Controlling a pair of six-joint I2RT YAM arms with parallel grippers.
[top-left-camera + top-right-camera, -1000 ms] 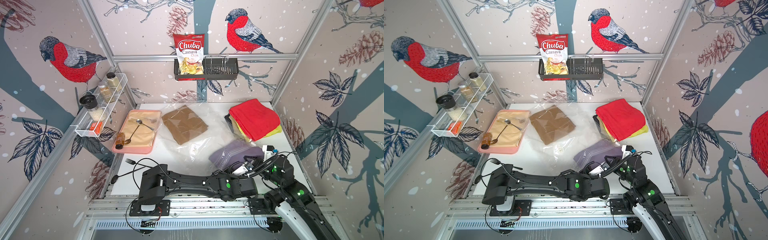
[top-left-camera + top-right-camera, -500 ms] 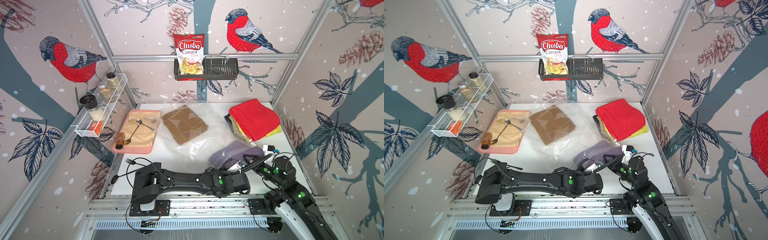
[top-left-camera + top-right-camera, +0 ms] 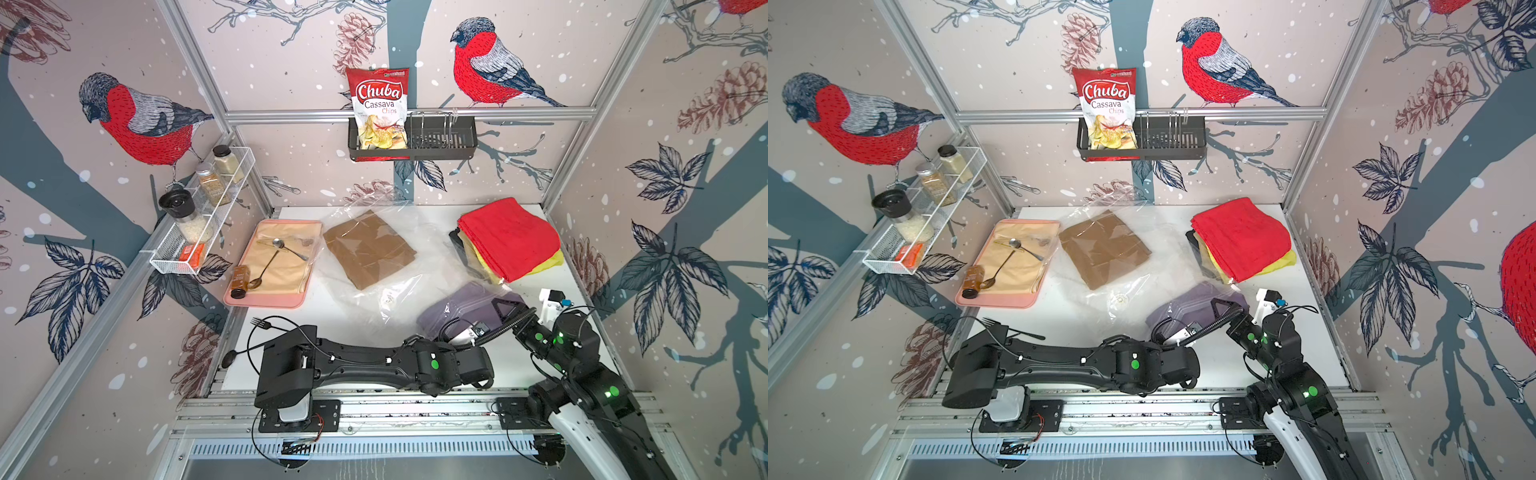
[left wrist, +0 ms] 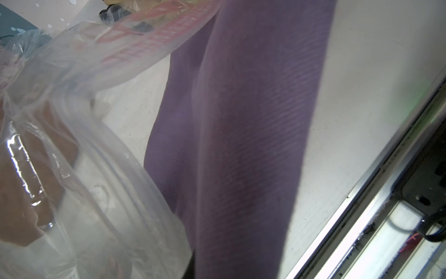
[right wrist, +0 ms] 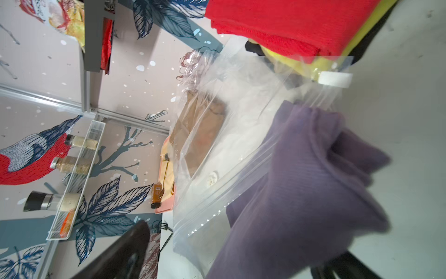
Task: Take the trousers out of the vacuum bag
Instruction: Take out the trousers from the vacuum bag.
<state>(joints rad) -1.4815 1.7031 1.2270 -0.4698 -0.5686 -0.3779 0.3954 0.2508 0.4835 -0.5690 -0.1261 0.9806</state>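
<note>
"Where was the left arm point(image 3: 353, 365)?"

"It lay low along the near edge, stretched from 7 o'clock toward 3 o'clock, with the wrist turned toward 12. The left gripper point(image 3: 471, 332) was tucked in, and I couldn't make out its jaws."

"And the right arm point(image 3: 582, 374)?"

"It stood at 5 o'clock, leaning toward 11. The right gripper point(image 3: 527, 305) had its fingers spread wide apart."

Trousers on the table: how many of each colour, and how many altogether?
Red trousers: 1
Yellow trousers: 1
Tan trousers: 1
Black trousers: 1
Purple trousers: 1
Brown trousers: 1
Total: 6
</note>
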